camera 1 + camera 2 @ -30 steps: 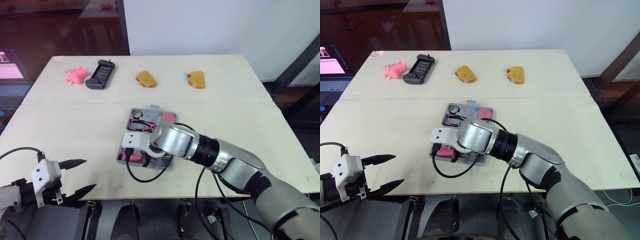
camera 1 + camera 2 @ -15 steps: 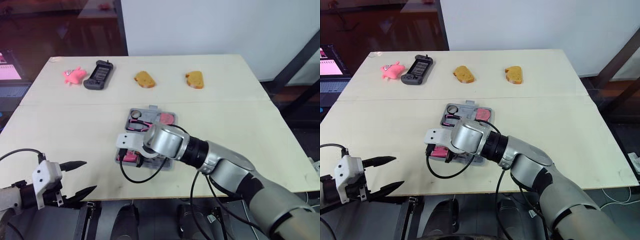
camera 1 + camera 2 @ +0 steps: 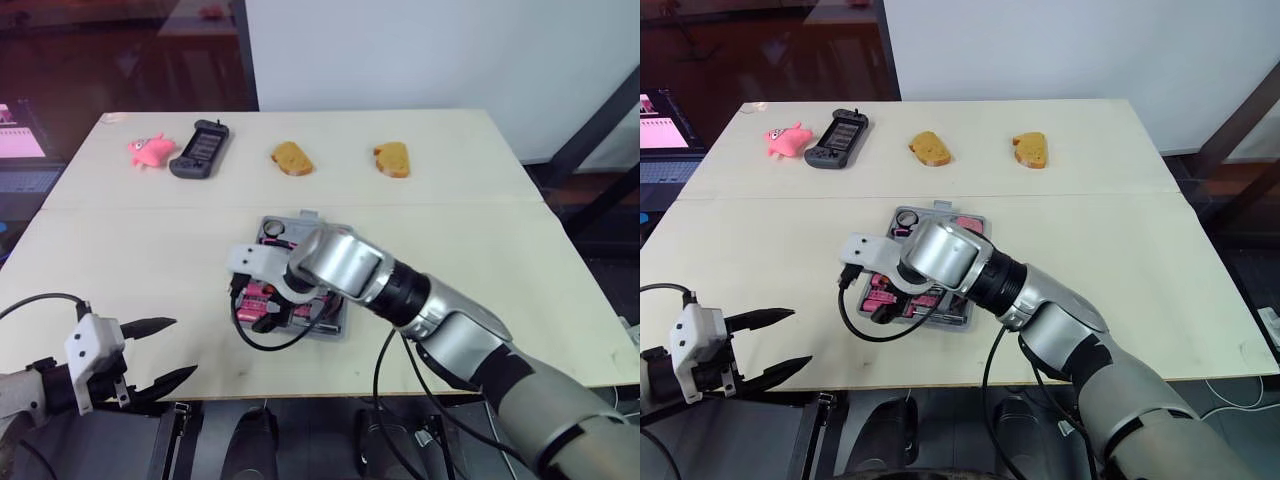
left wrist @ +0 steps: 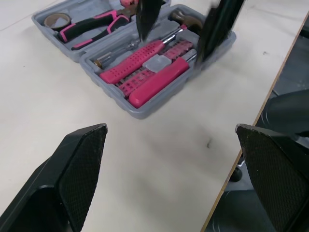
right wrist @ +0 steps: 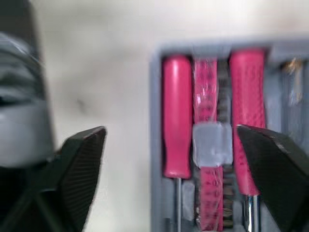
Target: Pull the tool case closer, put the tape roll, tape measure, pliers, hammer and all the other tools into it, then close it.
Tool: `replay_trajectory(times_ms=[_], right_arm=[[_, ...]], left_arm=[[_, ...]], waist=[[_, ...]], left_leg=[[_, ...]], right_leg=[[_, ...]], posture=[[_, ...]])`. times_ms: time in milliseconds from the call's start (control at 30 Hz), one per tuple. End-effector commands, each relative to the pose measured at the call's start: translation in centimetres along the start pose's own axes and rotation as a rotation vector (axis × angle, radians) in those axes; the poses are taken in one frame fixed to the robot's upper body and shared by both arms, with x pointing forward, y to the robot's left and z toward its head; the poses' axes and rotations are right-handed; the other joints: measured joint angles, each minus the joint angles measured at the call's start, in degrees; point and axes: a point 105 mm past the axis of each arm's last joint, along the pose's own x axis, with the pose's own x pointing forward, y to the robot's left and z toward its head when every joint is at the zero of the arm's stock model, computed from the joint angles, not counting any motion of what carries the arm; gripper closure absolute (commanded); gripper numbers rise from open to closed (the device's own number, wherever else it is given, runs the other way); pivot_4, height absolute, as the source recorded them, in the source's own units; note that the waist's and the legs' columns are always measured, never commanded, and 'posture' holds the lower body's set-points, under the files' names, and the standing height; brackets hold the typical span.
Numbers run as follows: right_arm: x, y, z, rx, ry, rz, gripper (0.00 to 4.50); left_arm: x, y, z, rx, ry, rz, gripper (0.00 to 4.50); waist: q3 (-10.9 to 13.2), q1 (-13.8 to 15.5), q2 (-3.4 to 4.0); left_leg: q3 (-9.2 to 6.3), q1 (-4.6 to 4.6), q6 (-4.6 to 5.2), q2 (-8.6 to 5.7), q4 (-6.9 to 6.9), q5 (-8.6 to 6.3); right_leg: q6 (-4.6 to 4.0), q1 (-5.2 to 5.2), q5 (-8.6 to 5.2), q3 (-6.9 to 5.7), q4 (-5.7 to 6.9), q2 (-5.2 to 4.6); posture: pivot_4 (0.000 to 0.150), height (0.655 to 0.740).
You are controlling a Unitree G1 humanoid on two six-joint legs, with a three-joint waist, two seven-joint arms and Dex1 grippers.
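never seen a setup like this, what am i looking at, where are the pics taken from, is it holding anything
This is a humanoid robot with two arms, each ending in a black two-fingered gripper. The two wide pictures come from cameras on its head, looking down over a table. The two close-ups come from cameras on its wrists, looking along each gripper. On it lies an open grey tool case holding pink-handled screwdrivers, pliers and a tape roll. Farther back sit a pink toy, a black handheld device and two bread slices. The right gripper hangs open over the case; the left gripper is open at the table's near edge. Neither holds anything.
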Motion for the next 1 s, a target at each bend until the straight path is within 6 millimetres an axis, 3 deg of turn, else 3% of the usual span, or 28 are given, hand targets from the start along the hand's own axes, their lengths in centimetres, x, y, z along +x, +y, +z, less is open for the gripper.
replay_trajectory(times_ms=[33, 167, 267, 300, 367, 467, 600, 1000], right_arm=[[-2.6, -0.1, 1.4, -0.044, -0.233, -0.001, 0.03], [-3.6, -0.8, 0.0, -0.184, -0.449, -0.115, 0.03], [-2.7, -0.6, -2.1, -0.211, -0.410, -0.067, 0.03], [-2.5, -0.8, -2.2, -0.246, -0.431, -0.084, 0.26], [-2.2, -0.8, -2.0, -0.189, -0.506, -0.068, 0.89], [-1.0, -0.7, -3.0, -0.269, -0.464, -0.085, 2.48], [0.6, -0.7, -3.8, -0.202, -0.464, -0.062, 4.49], [4.1, -1.0, -6.4, -0.106, -0.383, -0.019, 4.49]], left_arm=[[-0.1, 0.7, 1.1, 0.024, -0.034, 0.010, 0.00], [0.4, 1.1, 1.8, 0.022, -0.068, 0.007, 0.00], [0.6, 1.2, 1.8, 0.024, -0.063, -0.010, 0.00], [0.7, 1.2, 1.7, 0.025, -0.061, -0.017, 0.00], [0.9, 1.2, 1.7, 0.030, -0.052, -0.033, 0.00], [0.9, 1.3, 1.7, 0.040, -0.034, -0.052, 0.00], [0.3, 1.8, 1.6, 0.060, -0.004, -0.055, 0.00], [-0.1, 3.1, 1.5, 0.093, 0.065, -0.059, 0.00]], waist=[[-0.1, 0.2, -0.14], [-0.2, 0.1, -0.27], [-0.1, -0.6, -0.22], [-0.1, -0.7, -0.21], [-0.1, -0.8, -0.23], [-0.1, -0.4, -0.22], [-0.1, 0.0, -0.25], [-0.1, 0.0, -0.23]], left_leg=[[0.00, 0.00, 0.00, 0.00, 0.00, 0.00], [-0.01, 0.03, -0.01, -0.01, 0.00, 0.00], [-0.01, 0.05, -0.02, 0.00, 0.00, 0.01], [-0.02, 0.07, -0.02, 0.00, -0.02, 0.01], [-0.02, 0.11, -0.02, 0.01, -0.06, 0.01], [-0.02, 0.09, -0.02, 0.01, -0.06, 0.02], [-0.03, 0.10, -0.03, 0.00, -0.02, 0.02], [-0.03, 0.10, -0.09, 0.00, -0.04, 0.06]], right_leg=[[0.00, 0.02, 0.00, -0.01, -0.02, 0.00], [0.01, 0.11, 0.00, -0.04, -0.11, 0.00], [0.03, 0.07, 0.01, -0.03, -0.03, 0.00], [0.02, 0.03, 0.01, -0.02, 0.02, 0.02], [0.02, 0.05, 0.00, -0.02, 0.03, 0.03], [0.02, 0.07, 0.00, -0.02, -0.01, 0.03], [0.02, 0.12, 0.00, -0.03, -0.03, 0.03], [0.01, 0.11, -0.01, -0.03, -0.03, 0.03]], posture=[[0.150, 0.7207], [0.150, 0.7207], [0.150, 0.7207], [0.150, 0.7207], [0.150, 0.7207], [0.150, 0.7207], [0.150, 0.7207], [0.150, 0.7207]])
